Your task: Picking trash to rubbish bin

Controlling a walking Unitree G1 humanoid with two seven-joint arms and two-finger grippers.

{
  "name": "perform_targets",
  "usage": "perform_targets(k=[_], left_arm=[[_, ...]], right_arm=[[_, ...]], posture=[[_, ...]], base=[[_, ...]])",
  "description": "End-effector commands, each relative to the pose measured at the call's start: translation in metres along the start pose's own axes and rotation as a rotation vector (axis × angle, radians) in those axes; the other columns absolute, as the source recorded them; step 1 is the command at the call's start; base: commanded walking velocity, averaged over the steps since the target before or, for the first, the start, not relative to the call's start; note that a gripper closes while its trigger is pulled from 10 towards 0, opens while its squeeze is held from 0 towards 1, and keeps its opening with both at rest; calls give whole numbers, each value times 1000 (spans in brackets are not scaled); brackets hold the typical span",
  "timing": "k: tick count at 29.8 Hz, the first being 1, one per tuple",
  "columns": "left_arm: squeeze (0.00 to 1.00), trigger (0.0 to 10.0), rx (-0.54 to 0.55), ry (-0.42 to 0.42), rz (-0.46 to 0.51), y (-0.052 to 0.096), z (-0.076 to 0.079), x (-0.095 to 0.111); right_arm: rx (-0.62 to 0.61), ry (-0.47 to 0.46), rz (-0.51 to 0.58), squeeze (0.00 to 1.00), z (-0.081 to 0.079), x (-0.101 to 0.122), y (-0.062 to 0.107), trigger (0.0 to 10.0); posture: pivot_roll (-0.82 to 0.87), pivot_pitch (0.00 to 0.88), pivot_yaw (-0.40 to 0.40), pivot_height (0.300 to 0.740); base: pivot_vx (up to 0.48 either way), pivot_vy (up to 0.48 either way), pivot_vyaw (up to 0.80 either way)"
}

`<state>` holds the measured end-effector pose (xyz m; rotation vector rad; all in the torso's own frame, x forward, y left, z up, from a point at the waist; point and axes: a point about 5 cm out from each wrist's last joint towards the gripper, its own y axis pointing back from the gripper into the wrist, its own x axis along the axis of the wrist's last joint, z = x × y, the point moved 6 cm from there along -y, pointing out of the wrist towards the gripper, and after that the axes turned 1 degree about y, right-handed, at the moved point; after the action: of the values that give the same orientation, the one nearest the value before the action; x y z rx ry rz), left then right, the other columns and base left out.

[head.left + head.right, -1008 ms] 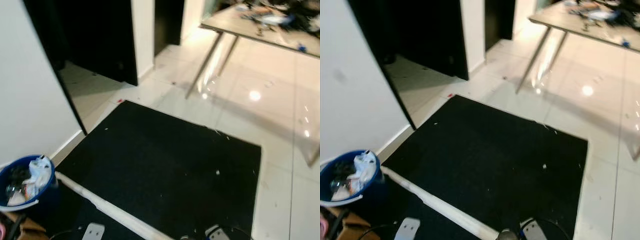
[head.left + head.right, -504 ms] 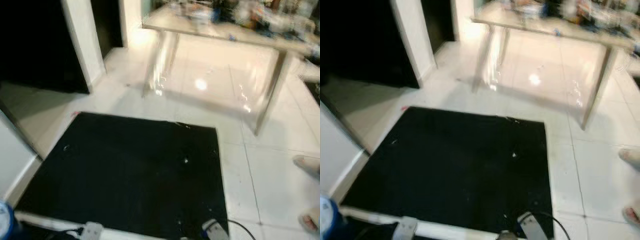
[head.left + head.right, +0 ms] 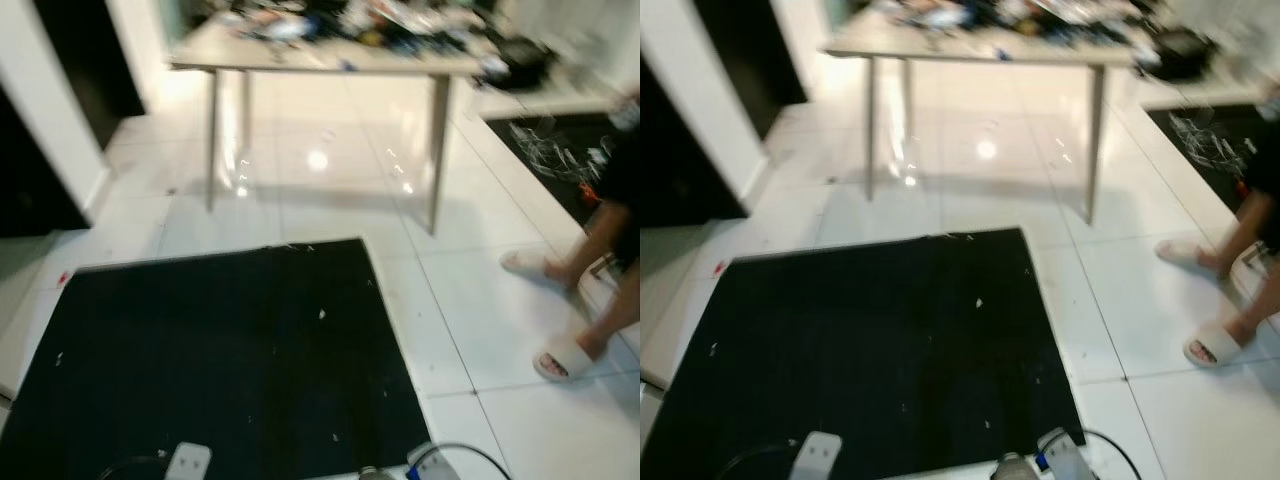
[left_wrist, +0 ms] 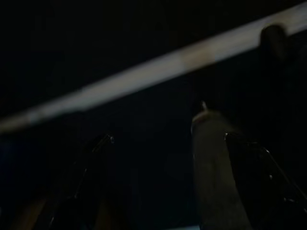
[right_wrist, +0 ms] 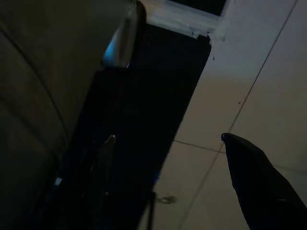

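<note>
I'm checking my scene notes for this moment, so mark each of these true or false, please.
1. A black mat lies on the white tiled floor. True.
2. The table beyond the mat is bare. False: its top is crowded with clutter.
3. A person's feet in pale slippers stand on the tiles to the robot's right. True.
4. Small pale specks dot the mat. True.
5. A blue rubbish bin stands on the mat. False: no bin is on it.
6. The right pincer is clamped on a bottle. False: its fingers are apart, holding nothing.
</note>
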<state>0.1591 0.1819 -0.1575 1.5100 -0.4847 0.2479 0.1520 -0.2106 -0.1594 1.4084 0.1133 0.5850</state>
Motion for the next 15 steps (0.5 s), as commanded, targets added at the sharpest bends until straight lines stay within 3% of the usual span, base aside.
perform_targets(k=[1, 3, 15], left_arm=[[0, 10000, 4, 11, -11, 1, -3, -6], [0, 10000, 3, 13, -10, 2, -3, -6], [0, 10000, 4, 8, -12, 2, -6, -7]], right_arm=[[16, -9, 8, 0, -7, 3, -1, 10000], [14, -12, 12, 0, -7, 4, -1, 10000], [13, 4, 26, 0, -8, 10, -1, 10000]], posture=[[-116, 48, 101, 740], [-116, 48, 101, 740], [-109, 41, 101, 740]], base=[[0, 0, -800], [0, 0, -631], [308, 0, 0]])
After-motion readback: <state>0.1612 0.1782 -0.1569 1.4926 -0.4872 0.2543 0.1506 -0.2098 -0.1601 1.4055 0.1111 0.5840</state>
